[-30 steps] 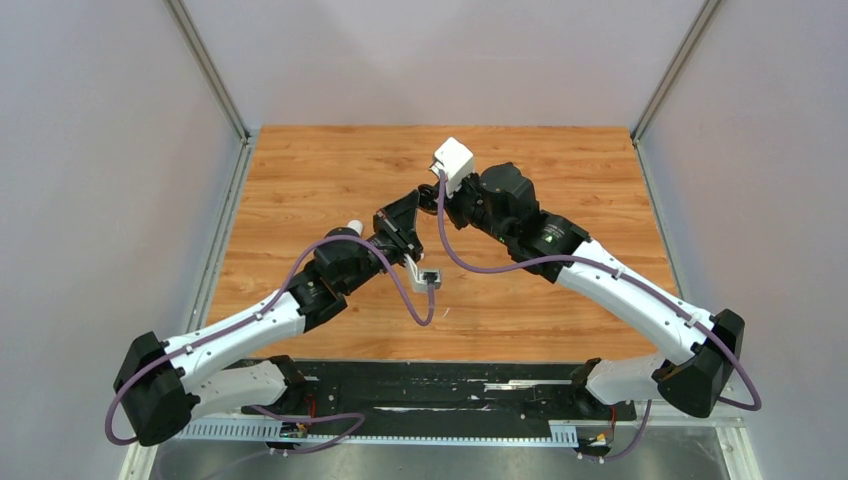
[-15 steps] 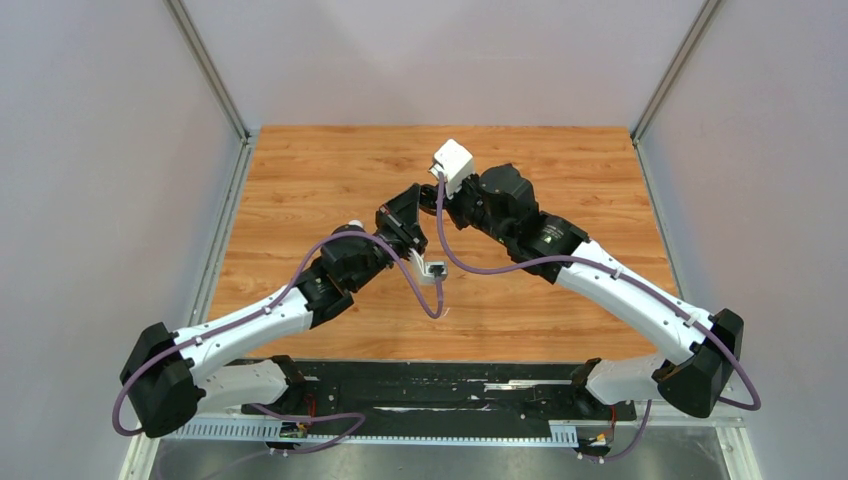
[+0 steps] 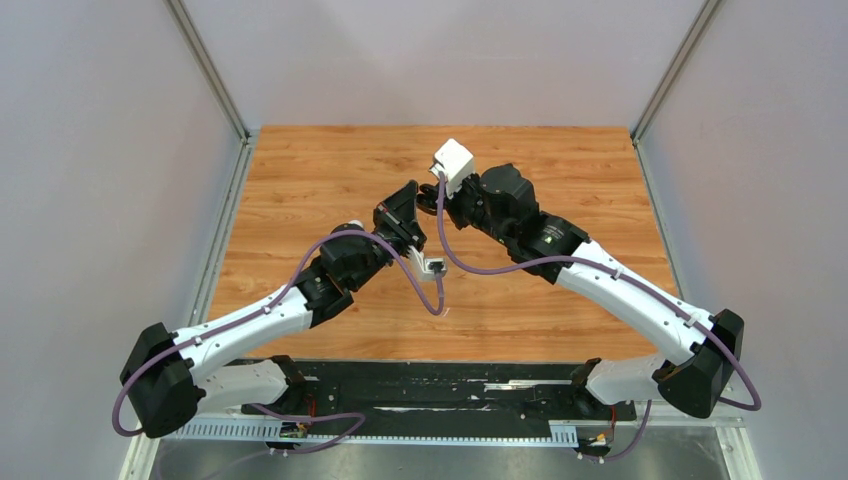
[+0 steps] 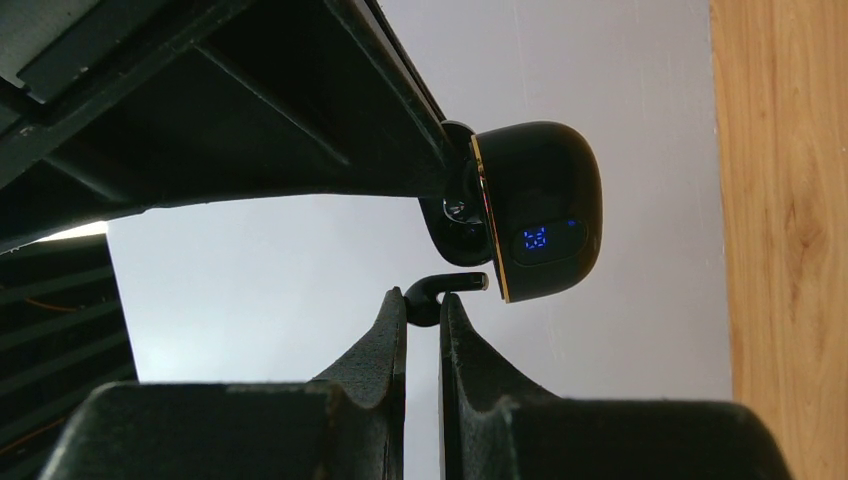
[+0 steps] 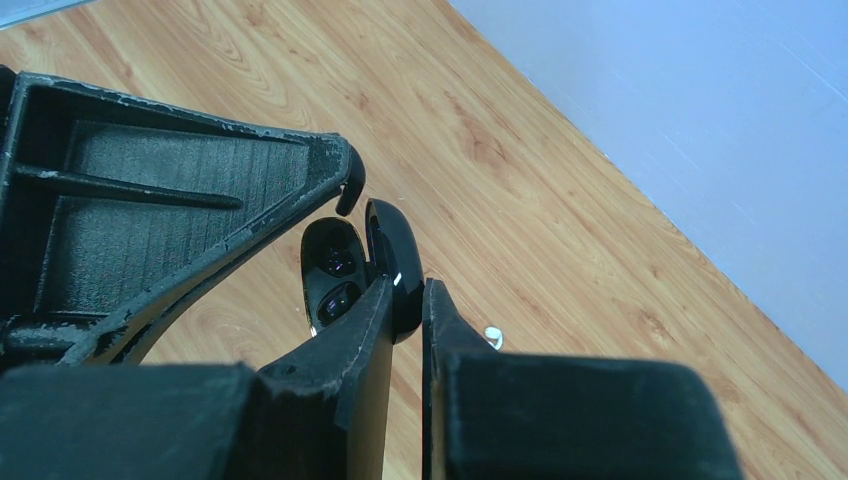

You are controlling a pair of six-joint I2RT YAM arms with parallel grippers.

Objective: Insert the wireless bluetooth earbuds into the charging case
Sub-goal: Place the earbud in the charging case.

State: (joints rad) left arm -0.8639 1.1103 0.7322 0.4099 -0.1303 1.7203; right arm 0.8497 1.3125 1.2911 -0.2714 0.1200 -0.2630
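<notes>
L gripper (image 4: 422,312) pinched shut on black earbud (image 4: 447,287), its tip at gold rim of open charging case (image 4: 545,210), poss. touching. R gripper (image 5: 407,292) clamps case by its edge. Step: seating bud. Next: fine align w/ socket, short push in, then release.

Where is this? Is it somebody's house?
Probably not. It looks like a robot test booth: a left arm and right arm bolted at a wooden table, with plain grey walls closing it in.
</notes>
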